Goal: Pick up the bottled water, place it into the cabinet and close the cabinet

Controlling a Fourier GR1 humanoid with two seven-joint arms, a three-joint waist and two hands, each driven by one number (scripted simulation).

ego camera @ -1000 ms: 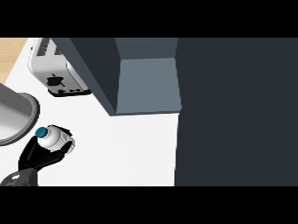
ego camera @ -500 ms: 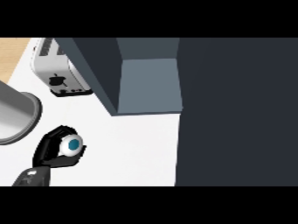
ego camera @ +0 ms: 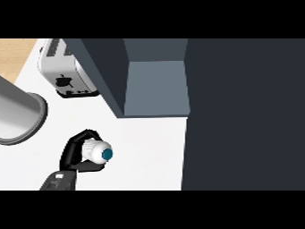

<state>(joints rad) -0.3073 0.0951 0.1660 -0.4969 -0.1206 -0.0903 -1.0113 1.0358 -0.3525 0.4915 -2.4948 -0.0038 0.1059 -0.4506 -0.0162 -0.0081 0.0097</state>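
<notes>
The bottle point(ego camera: 99, 152) sits low on the left of the white counter point(ego camera: 148, 152), held in the one hand point(ego camera: 72, 154) that shows, and seen nearly end-on: its blue cap faces up toward the view and a little to the right, so its long axis runs almost straight at the viewer. The black fingers point(ego camera: 82, 135) curl round its white body from the left, above and below, wrapping it. Which arm this is cannot be told. The open cabinet point(ego camera: 156, 87) lies up and to the right, well apart. A toaster point(ego camera: 65, 74) stands at upper left, beside a grey cylinder point(ego camera: 9, 114).
</notes>
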